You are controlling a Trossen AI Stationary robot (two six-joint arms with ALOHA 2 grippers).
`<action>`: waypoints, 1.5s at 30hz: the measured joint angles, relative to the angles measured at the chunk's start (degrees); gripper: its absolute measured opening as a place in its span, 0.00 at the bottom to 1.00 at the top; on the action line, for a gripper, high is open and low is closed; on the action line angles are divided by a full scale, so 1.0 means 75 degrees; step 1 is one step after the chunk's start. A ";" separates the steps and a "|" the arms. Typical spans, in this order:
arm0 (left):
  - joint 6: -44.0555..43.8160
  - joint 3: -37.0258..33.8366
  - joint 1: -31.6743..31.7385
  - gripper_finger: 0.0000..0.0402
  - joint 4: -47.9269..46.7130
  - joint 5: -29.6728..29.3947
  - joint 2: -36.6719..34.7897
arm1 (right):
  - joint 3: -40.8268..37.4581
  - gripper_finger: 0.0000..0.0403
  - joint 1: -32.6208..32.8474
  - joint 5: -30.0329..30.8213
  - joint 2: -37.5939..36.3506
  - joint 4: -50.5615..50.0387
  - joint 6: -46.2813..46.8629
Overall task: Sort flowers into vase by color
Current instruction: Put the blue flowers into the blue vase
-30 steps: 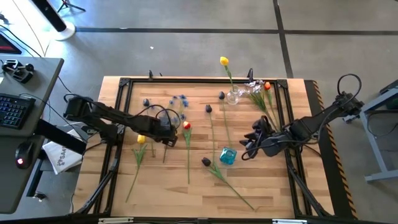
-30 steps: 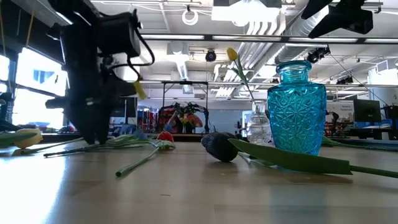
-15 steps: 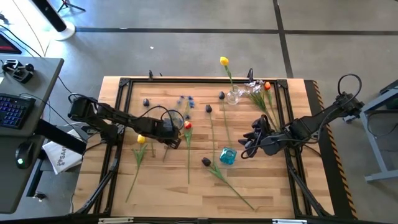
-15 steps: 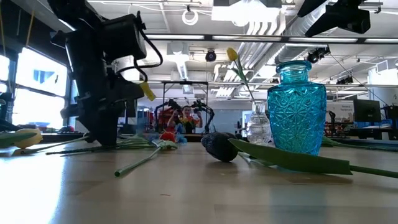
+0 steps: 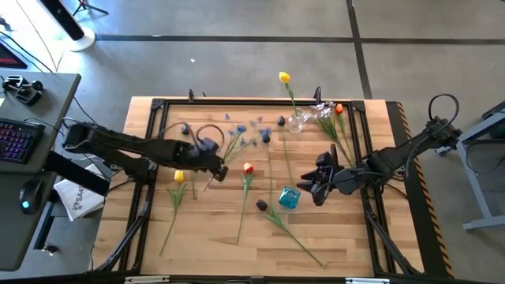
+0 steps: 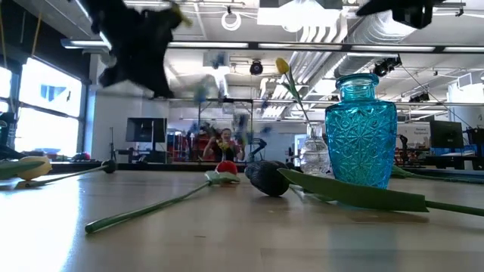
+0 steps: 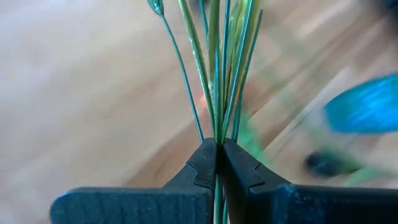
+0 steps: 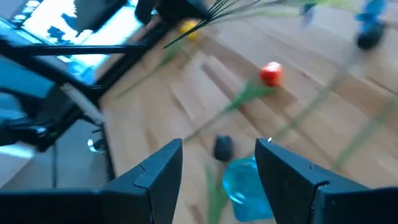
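The left gripper (image 5: pixel 220 170) sits left of the table's middle, lifted off the wood, its fingers pinched tight on a bundle of thin green stems (image 7: pixel 219 74). These are the blue flowers (image 5: pixel 241 134), whose small blossoms fan out toward one o'clock from the gripper. In the low view they hang blurred in the air (image 6: pixel 227 106).

The right gripper (image 5: pixel 314 183) hovers right of the middle with its fingers apart and nothing between them, the blue vase (image 5: pixel 289 198) just beside it at about eight o'clock.

A red tulip (image 5: pixel 248 168) lies on the table (image 5: pixel 197 252) near the middle, its stem running toward six o'clock. A yellow tulip (image 5: pixel 179 177) lies at the left gripper's eight o'clock. A dark tulip (image 5: pixel 261 205) rests touching or almost touching the blue vase's left side. At the table's twelve o'clock edge a clear vase (image 5: pixel 297 121) holds another yellow tulip (image 5: pixel 284 77), with an orange tulip (image 5: pixel 339 109) just to its right
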 joint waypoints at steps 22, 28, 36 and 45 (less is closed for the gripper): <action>0.4255 0.0307 -0.0311 0.00 0.6620 0.0221 -0.0554 | 0.0003 0.72 -0.2368 -0.0894 0.0867 0.6589 -0.3196; 0.4270 0.0307 -0.0311 0.00 0.6638 0.0276 -0.0392 | 0.0139 0.71 -0.2698 -0.1304 0.1413 0.7128 -0.3334; 0.4392 0.0302 -0.0291 0.00 0.6513 0.0278 -0.0133 | 0.1024 0.70 -0.2763 -0.1805 0.2251 0.7057 -0.4151; 0.4387 0.0302 -0.0291 0.00 0.6382 0.0281 0.0056 | 0.1726 0.68 -0.2868 -0.1356 0.2823 0.6112 -0.4126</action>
